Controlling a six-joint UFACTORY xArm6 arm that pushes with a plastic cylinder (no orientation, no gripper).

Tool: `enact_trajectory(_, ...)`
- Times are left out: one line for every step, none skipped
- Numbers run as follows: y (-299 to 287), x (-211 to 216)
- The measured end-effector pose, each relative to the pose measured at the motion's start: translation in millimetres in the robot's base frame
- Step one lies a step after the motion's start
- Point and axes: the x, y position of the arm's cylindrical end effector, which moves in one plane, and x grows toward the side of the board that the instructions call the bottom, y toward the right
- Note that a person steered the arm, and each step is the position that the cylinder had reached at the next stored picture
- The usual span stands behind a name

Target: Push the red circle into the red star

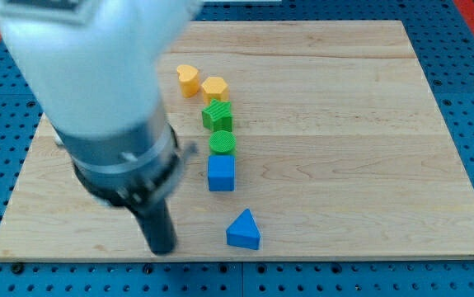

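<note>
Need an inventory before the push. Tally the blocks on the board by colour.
Yellow: 2, a heart and a hexagon
Green: 2, a star and a circle
Blue: 2, a cube and a triangle
Red: 0 visible
Total: 6

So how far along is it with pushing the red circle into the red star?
Nothing looks done yet. No red circle or red star shows; the arm may be hiding them. Visible on the wooden board are a yellow heart block, a yellow hexagon block, a green star-like block, a green round block, a blue cube and a blue triangle block. My tip sits left of the blue triangle, touching nothing. The whole push remains.
</note>
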Motion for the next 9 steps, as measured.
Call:
enact_trajectory(6, 1)
enact_trajectory(34, 1)
enact_trajectory(38, 2)
enact_trajectory(52, 2)
enact_trajectory(115, 2)
enact_trajectory(172, 2)
enact_trajectory(149, -2)
enact_trajectory(132, -2)
enact_trajectory(113, -8)
